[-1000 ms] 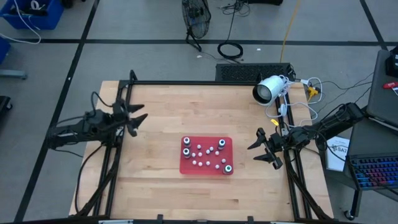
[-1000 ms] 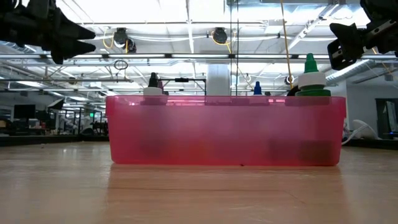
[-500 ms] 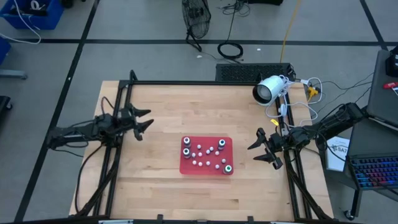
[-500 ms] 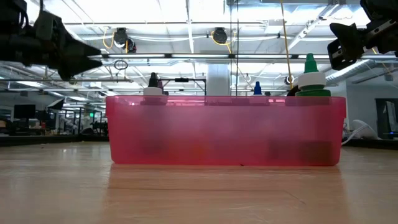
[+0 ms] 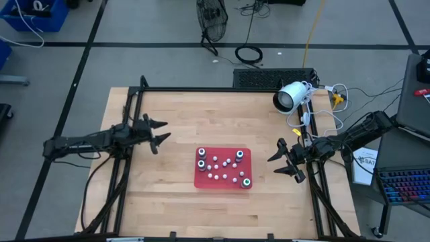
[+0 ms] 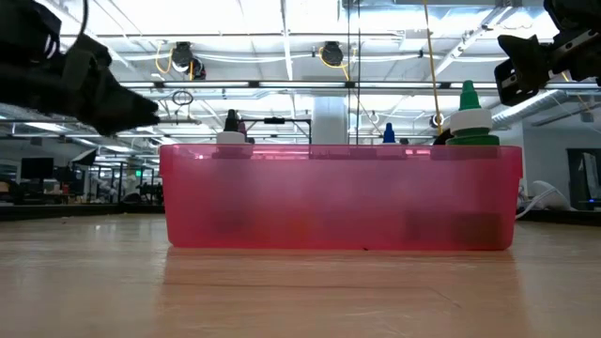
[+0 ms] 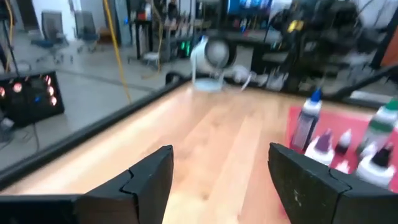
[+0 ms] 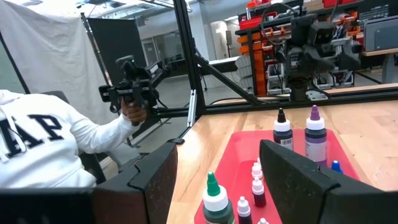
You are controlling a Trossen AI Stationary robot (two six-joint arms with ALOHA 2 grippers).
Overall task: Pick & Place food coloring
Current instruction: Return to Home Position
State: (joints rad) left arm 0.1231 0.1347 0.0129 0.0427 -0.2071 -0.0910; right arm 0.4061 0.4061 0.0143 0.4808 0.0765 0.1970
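Note:
Several tiny food coloring bottles [image 5: 222,167] stand upright in a red rectangular tray [image 5: 247,156] at the table's middle; most are whitish, a few bigger grey ones stand at the corners, and a green-capped one [image 5: 246,181] is at the near right corner. In the low view the green-capped bottle [image 6: 468,122] rises over the tray's wall [image 6: 338,197]. My left gripper [image 5: 160,132] is open, left of the tray and a little farther back, above the wood. My right gripper [image 5: 281,165] is open, right of the tray, near the table's right edge. The right wrist view shows the bottles [image 8: 281,130] ahead.
A white camera [image 5: 290,97] sits at the table's far right corner with cables beside it. A black frame [image 5: 201,91] runs along the table's far and side edges. Bare wood lies around the tray. A person in a white hoodie [image 8: 43,143] shows beyond the table.
My left gripper has moved toward the table's right and a little nearer, closing on the tray, and has come lower in the low view. Its fingers stay open. The right arm, the tray and the bottles have kept still.

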